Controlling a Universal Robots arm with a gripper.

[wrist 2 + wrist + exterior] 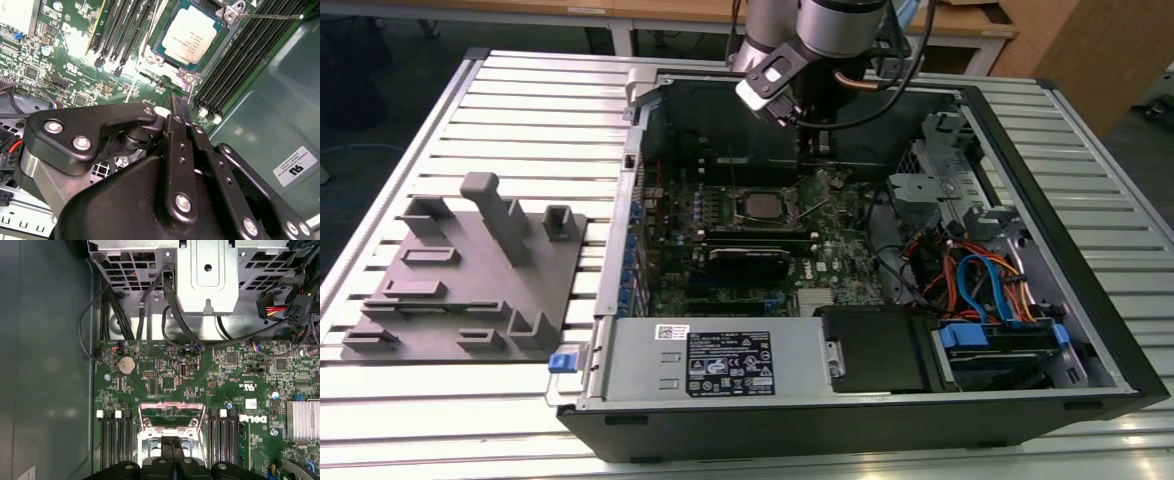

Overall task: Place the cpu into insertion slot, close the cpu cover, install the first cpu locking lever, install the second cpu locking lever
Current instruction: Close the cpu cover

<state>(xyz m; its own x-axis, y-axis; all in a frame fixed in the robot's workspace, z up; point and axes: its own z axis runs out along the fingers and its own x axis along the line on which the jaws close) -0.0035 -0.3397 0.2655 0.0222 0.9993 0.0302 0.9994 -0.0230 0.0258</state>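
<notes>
With your gripper (176, 105), fingers pressed together and empty, just off a corner of the insertion slot (150, 57), where the cpu (192, 32) sits well in from the motherboard (75, 65) edges, a skewed descent could gouge it or snag the memory slots (240, 65).

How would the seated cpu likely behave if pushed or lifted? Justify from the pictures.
The cpu looks flat and square with a metal top, so probably stiff, not apt to roll. Seated inside the insertion slot, it likely resists a sideways push. Its smooth top may be slippery.
</notes>
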